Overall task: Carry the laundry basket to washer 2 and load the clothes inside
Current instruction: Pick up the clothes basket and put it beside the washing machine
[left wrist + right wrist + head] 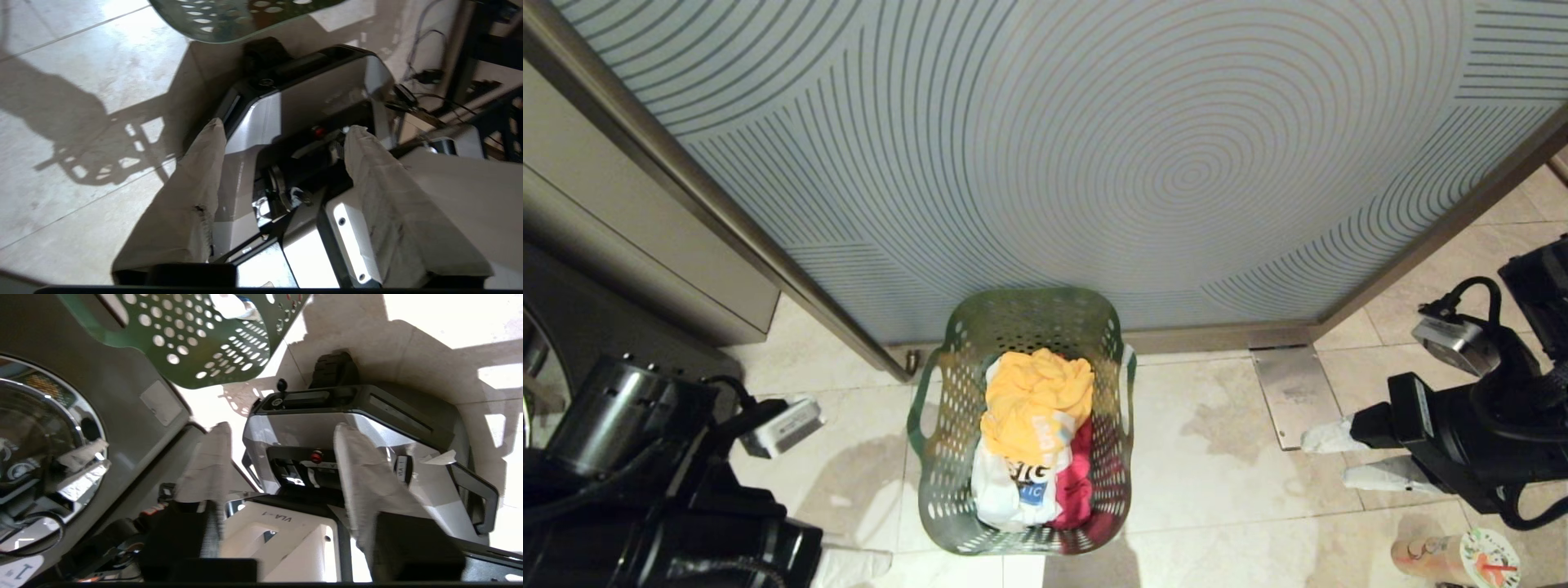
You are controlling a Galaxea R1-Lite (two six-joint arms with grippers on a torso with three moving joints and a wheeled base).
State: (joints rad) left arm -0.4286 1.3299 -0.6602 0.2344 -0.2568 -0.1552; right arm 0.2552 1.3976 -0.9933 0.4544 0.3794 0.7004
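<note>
Currently laundry basket (1023, 425) on floor between left gripper (282, 151), right gripper (1327, 456); both agape, empty.

Laundry basket (1025, 420) holds clothes (1033, 433); grippers apparently apart.

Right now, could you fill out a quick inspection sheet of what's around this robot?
Surface: pale tiled floor, blotchy, with a metal plate set in it.
Job's things: green basket standing on the floor, holding yellow, white printed and red clothes.
Clutter: a printed cup or tube lying at the lower right.
Grippers: left gripper and right gripper both open, empty, either side of the basket.
Cables: black loops on the right arm.
Surroundings: a panel with ring patterns; a washer door to the left.
</note>
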